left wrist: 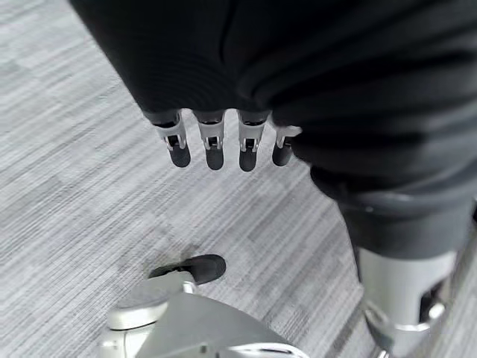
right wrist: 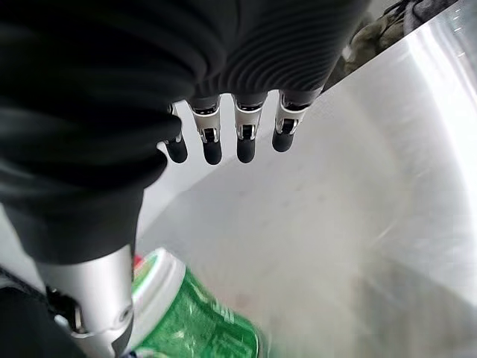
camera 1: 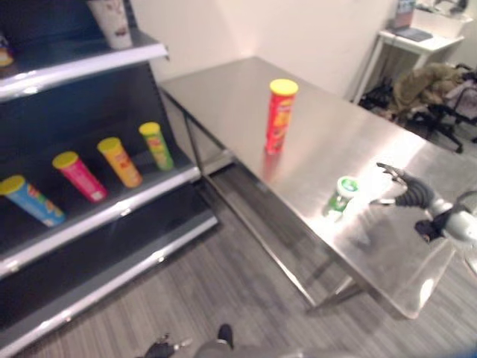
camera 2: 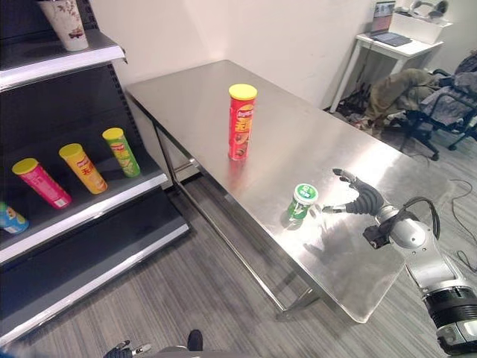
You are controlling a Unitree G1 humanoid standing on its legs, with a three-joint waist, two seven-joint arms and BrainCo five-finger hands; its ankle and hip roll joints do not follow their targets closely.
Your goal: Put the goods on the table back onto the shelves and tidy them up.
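Just beside the thumb of the right hand (camera 2: 361, 200): the short green can (camera 2: 302, 201), white-lidded, resting on the steel table (camera 2: 298, 134) near its front edge, not yet held. Fingers of that hand spread apart and nearly straight, clamped on nothing; thumb stretched toward the can, the other fingertips (right wrist: 212, 153) hanging over bare metal past it. No contact to be seen between thumb and can, though very close.

Likely step in hand: closing on the green can. To do it well:
- Slide the hand across so that the can sits between thumb and fingers, not off the thumb's outer side.
- Lower until the fingers reach round the body, below the lid.
- Curl gently from both sides at once; probably light and apt to skid on polished steel if nudged from one side alone.
- Mind the table edge just on the thumb side; no pushing that way.
- Lift straight up before swinging toward the shelf.

Well beyond the fingertips, further along the table: a tall red can (camera 2: 241, 123) with a yellow lid, upright, next in line by the look of it.

Far off on the thumb side, across the floor gap: the dark shelf (camera 2: 97, 205), with a pink can (camera 2: 41, 183), an orange can (camera 2: 83, 168) and a lime can (camera 2: 121, 151) leaning in a row, a blue can (camera 1: 31, 200) at the end, and a paper cup (camera 2: 63, 22) on the board above.

Low over the grey floor: the left hand (left wrist: 212, 138), fingers straight and loose, side by side, holding nothing.
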